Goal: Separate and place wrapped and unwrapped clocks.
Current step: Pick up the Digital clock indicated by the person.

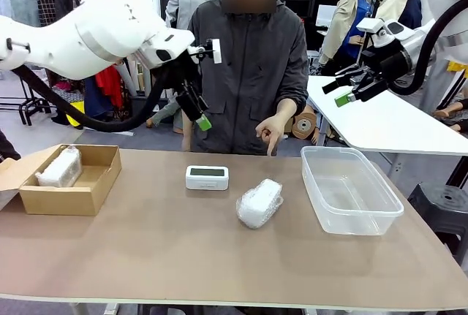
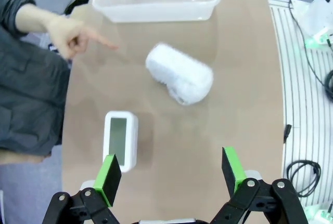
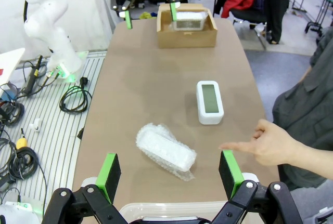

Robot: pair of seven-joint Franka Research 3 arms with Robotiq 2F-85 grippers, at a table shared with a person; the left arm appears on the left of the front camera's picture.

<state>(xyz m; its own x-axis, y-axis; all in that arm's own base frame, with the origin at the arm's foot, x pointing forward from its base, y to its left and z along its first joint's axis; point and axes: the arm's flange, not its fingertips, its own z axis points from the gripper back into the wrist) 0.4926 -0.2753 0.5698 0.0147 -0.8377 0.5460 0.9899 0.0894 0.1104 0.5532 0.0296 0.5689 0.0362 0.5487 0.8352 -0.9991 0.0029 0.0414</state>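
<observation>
The left tool (image 2: 171,174) and right tool (image 3: 170,174) both hang open above the counter (image 1: 146,256), where the bare clock (image 1: 207,177) stands near a wrapped bundle (image 1: 259,203), while a second bundle (image 1: 60,169) lies in the cardboard box (image 1: 66,199).

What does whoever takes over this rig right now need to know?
Left gripper: open, holding nothing, raised near the bare clock.
Right gripper: open, holding nothing, raised on the clear bin side.
Done: one wrapped clock lies in the cardboard box.
Left: the second wrapped clock and the bare clock lie apart on the table; the clear bin holds nothing.
The person's hand points down at the table.
Likely next: wrapped one to the box, bare clock to the bin.
</observation>
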